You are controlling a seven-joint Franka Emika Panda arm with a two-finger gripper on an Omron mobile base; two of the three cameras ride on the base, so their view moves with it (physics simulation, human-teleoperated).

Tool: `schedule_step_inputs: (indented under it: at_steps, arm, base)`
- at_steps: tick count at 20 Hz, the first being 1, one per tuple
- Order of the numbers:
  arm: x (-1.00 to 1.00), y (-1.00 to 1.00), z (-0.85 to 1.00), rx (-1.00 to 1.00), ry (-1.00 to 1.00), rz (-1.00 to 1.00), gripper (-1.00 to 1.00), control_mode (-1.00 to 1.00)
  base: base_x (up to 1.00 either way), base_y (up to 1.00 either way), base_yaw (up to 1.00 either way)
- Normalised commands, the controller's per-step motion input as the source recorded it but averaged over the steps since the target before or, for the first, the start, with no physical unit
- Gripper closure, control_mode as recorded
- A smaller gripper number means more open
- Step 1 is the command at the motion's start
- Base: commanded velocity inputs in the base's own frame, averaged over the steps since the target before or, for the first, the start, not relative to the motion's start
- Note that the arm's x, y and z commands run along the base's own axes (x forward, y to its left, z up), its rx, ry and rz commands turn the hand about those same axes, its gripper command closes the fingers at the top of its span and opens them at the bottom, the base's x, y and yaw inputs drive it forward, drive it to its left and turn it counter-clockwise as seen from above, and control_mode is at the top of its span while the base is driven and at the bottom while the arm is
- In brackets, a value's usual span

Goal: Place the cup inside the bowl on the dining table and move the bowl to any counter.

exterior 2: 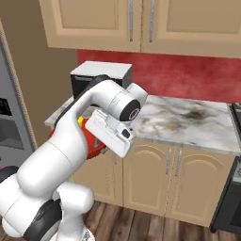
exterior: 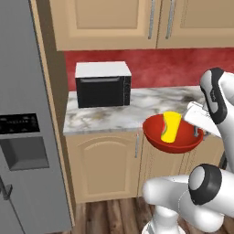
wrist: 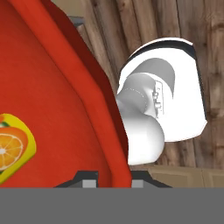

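Observation:
The glossy red bowl (exterior: 183,141) hangs in the air just in front of the counter (exterior: 119,114), tilted a little. The yellow cup (exterior: 170,126) lies inside it. My gripper (exterior: 197,133) is shut on the bowl's right rim. In the hand view the bowl's red wall (wrist: 57,109) runs down between the two fingertips (wrist: 87,180), and the cup (wrist: 11,148) shows an orange-slice picture at the left edge. In the right base view my arm covers most of the bowl (exterior 2: 94,143); a sliver of the cup (exterior 2: 81,122) peeks out. The dining table is out of view.
A black microwave (exterior: 103,85) with a white top stands on the counter's left end, against the red wall. A grey fridge (exterior: 23,137) stands to the left. Bare marble (exterior 2: 188,120) stretches right of the microwave. Wall cabinets (exterior: 114,23) hang above.

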Motion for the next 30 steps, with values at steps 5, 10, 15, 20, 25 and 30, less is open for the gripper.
schedule_step_inputs:
  at_steps: [5, 10, 15, 20, 25, 30]
  arm:
    - [0.00, 0.00, 0.00, 0.00, 0.00, 0.00, 1.00, 1.00]
    - [0.00, 0.00, 0.00, 0.00, 0.00, 0.00, 1.00, 1.00]
    - [0.00, 0.00, 0.00, 0.00, 0.00, 0.00, 1.00, 1.00]
    - [0.00, 0.00, 0.00, 0.00, 0.00, 0.00, 1.00, 1.00]
    - [0.00, 0.00, 0.00, 0.00, 0.00, 0.00, 1.00, 1.00]
    - [0.00, 0.00, 0.00, 0.00, 0.00, 0.00, 1.00, 1.00]
  base:
    - [0.59, -0.46, 0.00]
    - [0.89, -0.53, 0.00]
    - [0.76, -0.48, 0.00]
    - [0.14, -0.13, 0.00]
    - [0.00, 0.00, 0.00]
    - [0.00, 0.00, 0.00]
